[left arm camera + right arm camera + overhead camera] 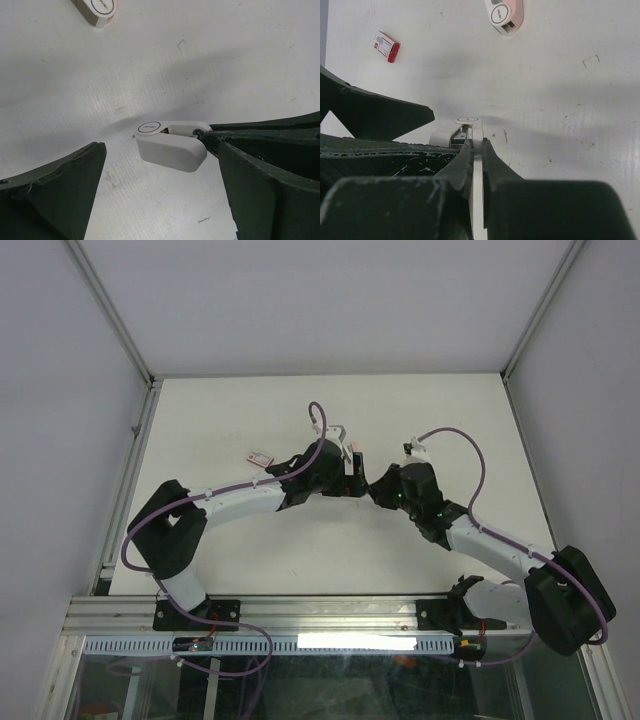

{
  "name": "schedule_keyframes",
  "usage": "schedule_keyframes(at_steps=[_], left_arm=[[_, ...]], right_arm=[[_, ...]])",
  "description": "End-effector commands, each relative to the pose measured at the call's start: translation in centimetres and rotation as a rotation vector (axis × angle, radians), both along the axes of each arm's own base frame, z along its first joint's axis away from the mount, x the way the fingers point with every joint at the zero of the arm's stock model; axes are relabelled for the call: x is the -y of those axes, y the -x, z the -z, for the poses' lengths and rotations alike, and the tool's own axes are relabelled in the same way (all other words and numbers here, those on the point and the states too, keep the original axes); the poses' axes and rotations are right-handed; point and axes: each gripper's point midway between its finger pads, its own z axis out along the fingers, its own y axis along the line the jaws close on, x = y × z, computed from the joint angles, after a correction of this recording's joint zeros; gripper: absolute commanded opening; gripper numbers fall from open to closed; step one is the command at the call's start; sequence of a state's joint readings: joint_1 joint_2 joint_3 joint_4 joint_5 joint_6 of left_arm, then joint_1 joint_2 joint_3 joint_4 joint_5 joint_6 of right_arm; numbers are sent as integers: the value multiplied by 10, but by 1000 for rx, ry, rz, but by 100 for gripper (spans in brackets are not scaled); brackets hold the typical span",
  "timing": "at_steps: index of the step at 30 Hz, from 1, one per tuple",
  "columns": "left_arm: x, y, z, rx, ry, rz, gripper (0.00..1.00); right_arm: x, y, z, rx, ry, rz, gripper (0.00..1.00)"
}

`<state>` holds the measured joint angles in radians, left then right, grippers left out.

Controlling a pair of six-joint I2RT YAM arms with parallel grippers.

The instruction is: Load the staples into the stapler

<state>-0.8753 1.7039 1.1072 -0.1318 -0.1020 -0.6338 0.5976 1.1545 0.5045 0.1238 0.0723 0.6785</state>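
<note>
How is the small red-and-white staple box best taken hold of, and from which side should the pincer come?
Come straight down from above: the staple box lies flat on the table, free on all sides. Close across its two long sides, near the middle; they look straight and parallel.

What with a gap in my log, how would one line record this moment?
left gripper open around whitish wedge-shaped plastic stapler; right gripper shut on thin pale staple strip, tip at stapler; red-and-white box apart
</note>
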Motion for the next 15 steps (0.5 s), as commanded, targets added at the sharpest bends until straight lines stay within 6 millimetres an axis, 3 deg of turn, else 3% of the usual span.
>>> schedule_keyframes(at_steps=[1,15], left_arm=[[8,-11,-17,41,50,-10,99],[-18,-11,6,19,-3,-59,99]], right_arm=[[-13,-20,-42,129,-53,6,0],[-10,-16,-43,135,-45,6,0]])
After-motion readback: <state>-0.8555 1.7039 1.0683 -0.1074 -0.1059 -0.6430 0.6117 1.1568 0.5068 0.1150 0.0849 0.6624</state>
